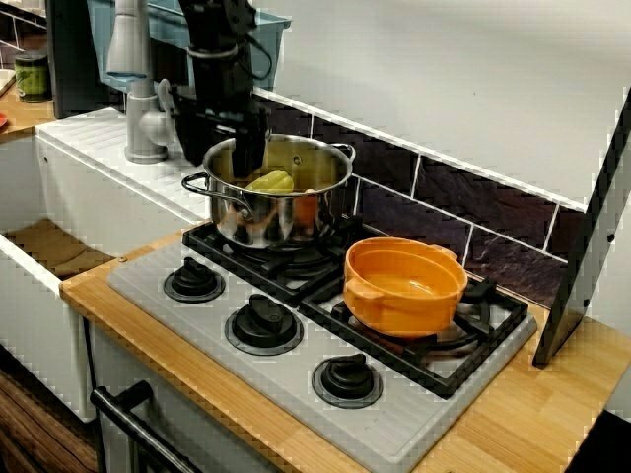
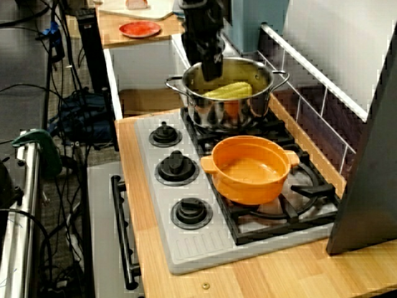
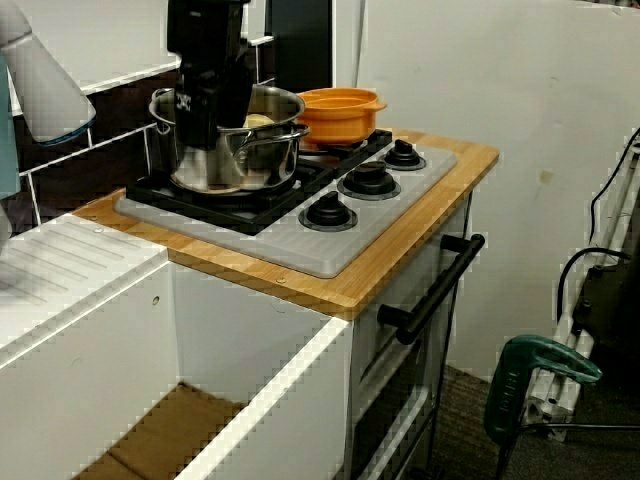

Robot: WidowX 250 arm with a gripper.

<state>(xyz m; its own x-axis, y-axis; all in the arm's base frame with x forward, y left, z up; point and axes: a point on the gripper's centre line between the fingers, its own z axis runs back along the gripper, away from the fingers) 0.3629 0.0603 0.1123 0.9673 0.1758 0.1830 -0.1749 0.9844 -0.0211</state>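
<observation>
I've got the pincer (image 1: 247, 163) astride the steel pot's rim, just beside the corn (image 1: 271, 181). It's apart, not clamped. The pot sits at the hob's (image 1: 414, 424) back corner, sink (image 1: 30, 301) end, with the orange pot (image 1: 394, 305) at the other.

Mock kitchen in a lab: hob (image 1: 306, 350); sink (image 1: 89, 197); tiled backsplash (image 1: 473, 197); loose cables (image 2: 68, 112)

pot (image 1: 278, 223): shiny silver | corn (image 1: 270, 181): yellow | bowl (image 1: 394, 313): orange | hob (image 1: 414, 434): grey, ribbed | hand (image 1: 247, 166): black
</observation>
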